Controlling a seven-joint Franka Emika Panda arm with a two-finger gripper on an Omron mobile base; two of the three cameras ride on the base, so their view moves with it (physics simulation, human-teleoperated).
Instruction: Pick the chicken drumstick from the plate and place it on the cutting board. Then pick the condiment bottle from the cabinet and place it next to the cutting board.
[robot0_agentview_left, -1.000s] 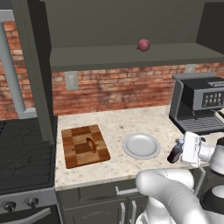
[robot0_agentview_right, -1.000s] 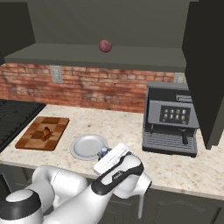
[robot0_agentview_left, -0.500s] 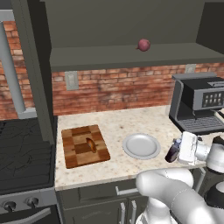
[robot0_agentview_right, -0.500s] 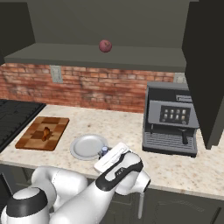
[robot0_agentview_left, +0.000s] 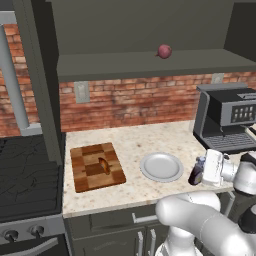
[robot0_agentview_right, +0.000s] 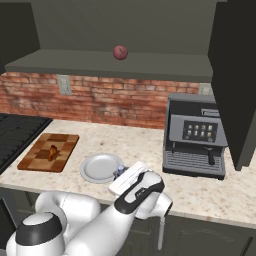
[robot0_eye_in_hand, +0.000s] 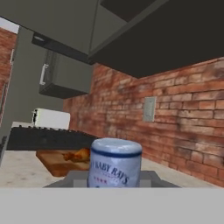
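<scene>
Left base view: chicken drumstick (robot0_agentview_left: 104, 165) on cutting board (robot0_agentview_left: 96, 166); plate (robot0_agentview_left: 161, 167) bare; gripper (robot0_agentview_left: 200, 171) clenched around condiment bottle (robot0_agentview_left: 196, 173).

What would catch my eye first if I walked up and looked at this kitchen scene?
Probably the big white arm in front, its gripper shut on the condiment bottle just right of the plate. Next, the checkered cutting board at the counter's left with the chicken drumstick on it, and the onion alone on the cabinet shelf above.
</scene>
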